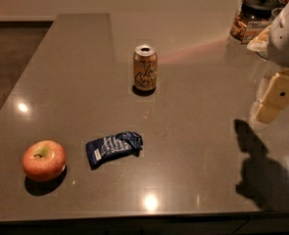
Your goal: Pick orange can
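Note:
The orange can (145,68) stands upright on the grey countertop (198,131), near the middle and towards the back. It is orange-gold with dark cursive script and a silver top. My gripper (273,101) hangs at the right edge of the view, cream-coloured under a white arm housing (287,32). It is above the counter, well to the right of the can and a little nearer, and touches nothing. Its shadow falls on the counter at the lower right.
A red-orange apple (44,160) lies at the front left. A crumpled blue snack bag (113,148) lies to its right. A dark-lidded jar of snacks (255,17) stands at the back right. The counter's left edge drops to the floor.

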Motion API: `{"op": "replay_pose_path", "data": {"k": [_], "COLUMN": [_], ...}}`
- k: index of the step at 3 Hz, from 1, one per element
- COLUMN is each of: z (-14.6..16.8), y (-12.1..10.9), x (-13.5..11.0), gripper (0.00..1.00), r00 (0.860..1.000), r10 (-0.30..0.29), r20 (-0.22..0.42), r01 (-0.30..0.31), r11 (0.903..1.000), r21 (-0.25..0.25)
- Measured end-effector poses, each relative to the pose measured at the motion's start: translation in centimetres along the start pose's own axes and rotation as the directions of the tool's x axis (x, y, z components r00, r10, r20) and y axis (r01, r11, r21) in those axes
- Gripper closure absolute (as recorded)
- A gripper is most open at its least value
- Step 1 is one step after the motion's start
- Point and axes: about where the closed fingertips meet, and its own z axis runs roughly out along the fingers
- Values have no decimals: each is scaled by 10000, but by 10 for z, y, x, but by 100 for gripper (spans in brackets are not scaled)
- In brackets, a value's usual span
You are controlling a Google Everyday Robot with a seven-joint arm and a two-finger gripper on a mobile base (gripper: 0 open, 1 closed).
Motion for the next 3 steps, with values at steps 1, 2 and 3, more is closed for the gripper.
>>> {"op": "replay_pose_path", "data": {"k": [1,2,3], "z": [1,8,24], "y": [-2,-13,-30], "x": [-3,-16,-37], "gripper": [0,0,0], "r00": [10000,9993,9957], "r10": [26,149,426], "r20": [59,344,821], "r01": [-26,-149,-423], "r11": [10000,9999,9991], "r21": [7,6,-49]}}
